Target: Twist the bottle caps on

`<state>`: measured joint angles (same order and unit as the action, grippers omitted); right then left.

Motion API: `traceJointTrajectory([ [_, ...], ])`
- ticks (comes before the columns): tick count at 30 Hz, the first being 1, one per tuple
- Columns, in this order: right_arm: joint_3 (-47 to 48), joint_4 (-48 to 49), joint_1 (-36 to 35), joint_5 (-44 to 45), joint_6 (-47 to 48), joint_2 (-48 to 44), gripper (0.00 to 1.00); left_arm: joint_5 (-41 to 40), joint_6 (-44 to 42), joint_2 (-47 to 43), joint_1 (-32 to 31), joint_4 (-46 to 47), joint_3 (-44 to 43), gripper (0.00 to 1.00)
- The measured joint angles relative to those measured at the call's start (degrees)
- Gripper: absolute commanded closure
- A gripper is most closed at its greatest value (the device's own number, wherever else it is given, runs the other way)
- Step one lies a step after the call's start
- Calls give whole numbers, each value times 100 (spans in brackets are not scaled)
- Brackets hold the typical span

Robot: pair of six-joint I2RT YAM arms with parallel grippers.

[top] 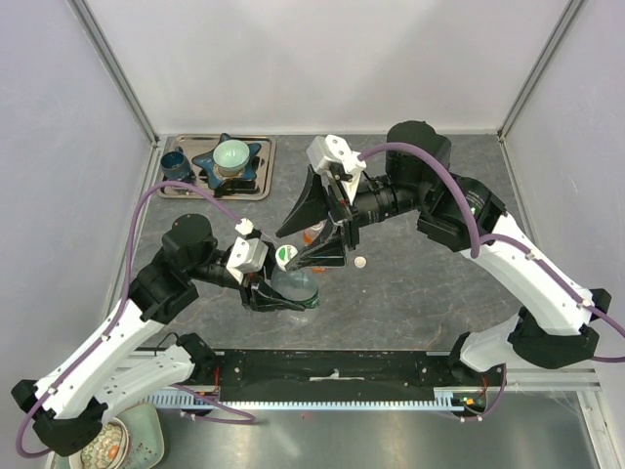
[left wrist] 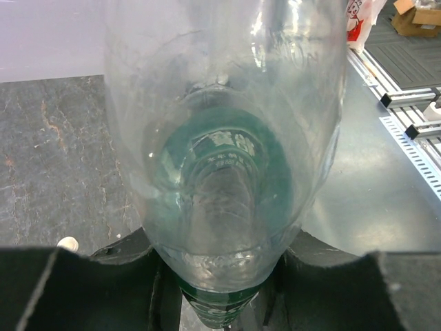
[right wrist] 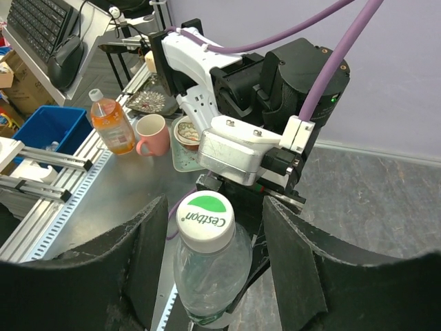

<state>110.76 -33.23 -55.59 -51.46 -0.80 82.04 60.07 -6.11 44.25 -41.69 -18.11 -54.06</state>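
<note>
Our greenish bottle (left wrist: 220, 172), clamped in the left gripper's (top: 285, 291) jaws, wears its cap (top: 286, 256); the right gripper's (right wrist: 215, 203) jaws stand open astride it. We have a loose cap (top: 361, 262) on the desk (top: 439, 303) to fit.

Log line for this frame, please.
left gripper: shut on green-tinted bottle | right gripper: open, straddling the fitted cap | loose cap: lying on table

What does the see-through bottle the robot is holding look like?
The bottle is clear, thin plastic with a greenish tint and a green band, and it looks empty. A white cap with a green patch reading Cestbon sits on its neck. The left gripper clamps its body; the right gripper, open, flanks the cap without touching.
</note>
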Motion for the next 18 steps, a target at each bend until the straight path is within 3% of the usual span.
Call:
traceJointTrajectory([
  [10, -238, 111, 11, -146, -101, -2, 50, -107, -2, -7, 0, 0, 0, 98],
  [18, -439, 289, 11, -168, -85, -85, 76, -304, -2, -11, 20, -15, -9, 98],
])
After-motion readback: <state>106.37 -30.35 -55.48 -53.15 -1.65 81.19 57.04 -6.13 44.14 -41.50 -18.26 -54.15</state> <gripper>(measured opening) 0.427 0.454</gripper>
